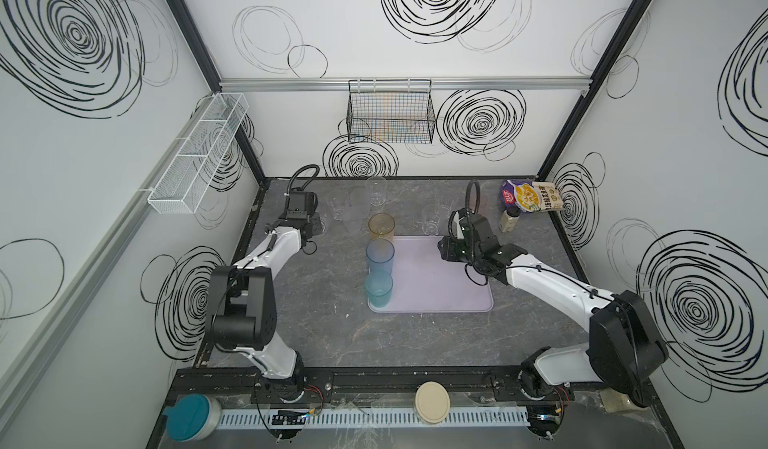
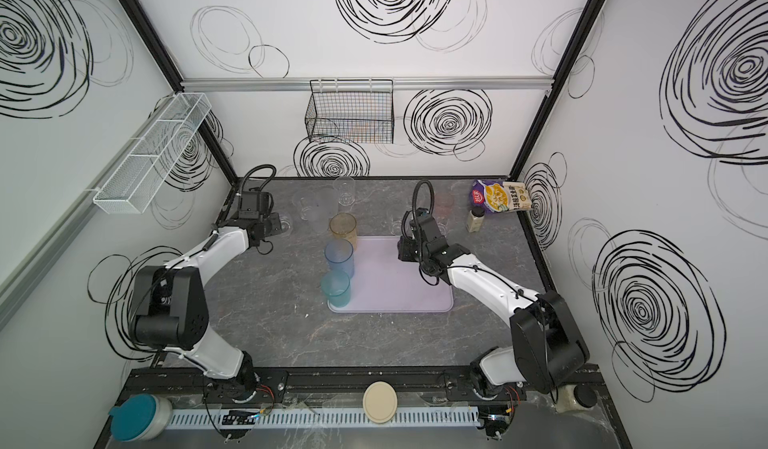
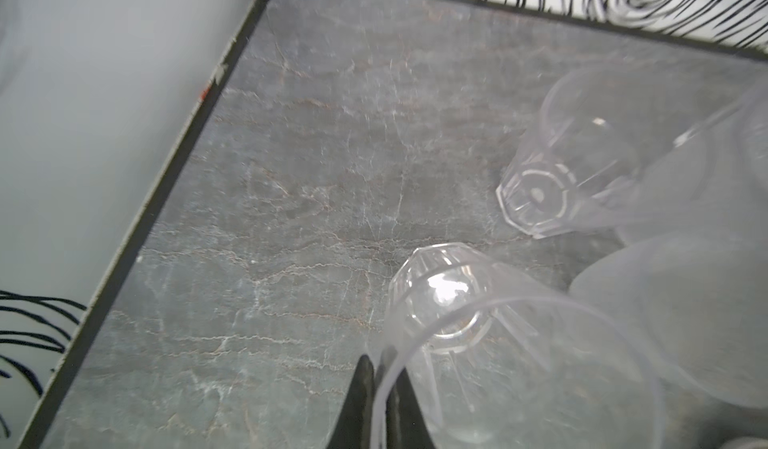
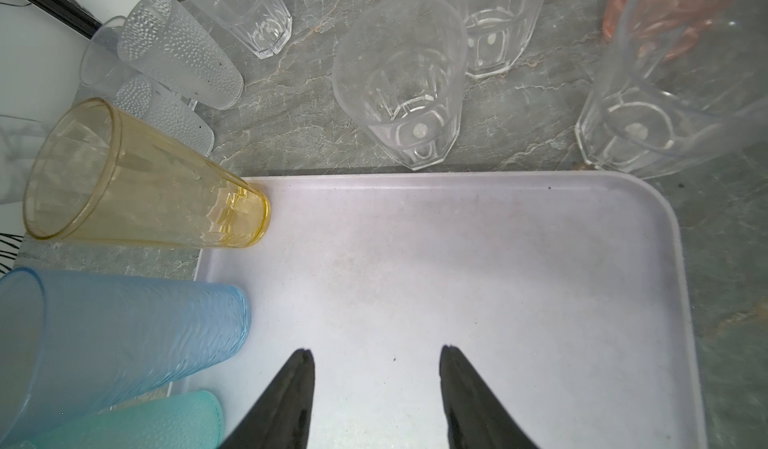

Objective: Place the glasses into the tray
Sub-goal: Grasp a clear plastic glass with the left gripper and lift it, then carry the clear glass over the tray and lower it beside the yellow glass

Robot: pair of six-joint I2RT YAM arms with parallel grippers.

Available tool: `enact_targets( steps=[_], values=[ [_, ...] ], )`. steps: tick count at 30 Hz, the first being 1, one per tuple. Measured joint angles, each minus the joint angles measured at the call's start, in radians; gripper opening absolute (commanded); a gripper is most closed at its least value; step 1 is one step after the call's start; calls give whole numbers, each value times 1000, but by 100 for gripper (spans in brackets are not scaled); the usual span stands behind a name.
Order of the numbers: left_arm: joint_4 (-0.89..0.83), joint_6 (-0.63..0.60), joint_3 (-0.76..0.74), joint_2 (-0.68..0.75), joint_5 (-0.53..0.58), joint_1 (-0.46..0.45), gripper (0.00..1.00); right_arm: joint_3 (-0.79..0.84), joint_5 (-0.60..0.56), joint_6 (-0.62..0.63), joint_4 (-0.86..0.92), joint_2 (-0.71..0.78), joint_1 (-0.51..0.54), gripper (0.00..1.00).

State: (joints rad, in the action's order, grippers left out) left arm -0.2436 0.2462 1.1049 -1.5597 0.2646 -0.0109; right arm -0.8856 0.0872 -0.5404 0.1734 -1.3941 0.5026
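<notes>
The left gripper (image 3: pixel 379 388) pinched the rim of a clear glass (image 3: pixel 453 301), one finger inside the wall and one outside. A second glass (image 3: pixel 540 193) stood apart from it on the grey marbled table (image 3: pixel 270 218), with frosted glasses (image 3: pixel 685 314) beside both.

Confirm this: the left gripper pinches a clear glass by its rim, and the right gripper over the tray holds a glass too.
Not quite. The right gripper holds nothing: the right wrist view shows its jaws open over the tray. The left gripper does pinch a clear glass by its rim.
</notes>
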Motion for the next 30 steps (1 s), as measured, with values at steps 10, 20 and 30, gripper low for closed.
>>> enact_targets(
  steps=[10,20,30],
  values=[
    [-63,-1,239,226,83,-300,0,6,-47,-14,3,25,-6,54],
    [-97,-23,383,-73,-6,-683,0,55,-72,-18,13,156,-123,54],
    [-171,-76,396,-277,-6,-732,0,195,-54,-18,-39,245,-137,54]
  ],
)
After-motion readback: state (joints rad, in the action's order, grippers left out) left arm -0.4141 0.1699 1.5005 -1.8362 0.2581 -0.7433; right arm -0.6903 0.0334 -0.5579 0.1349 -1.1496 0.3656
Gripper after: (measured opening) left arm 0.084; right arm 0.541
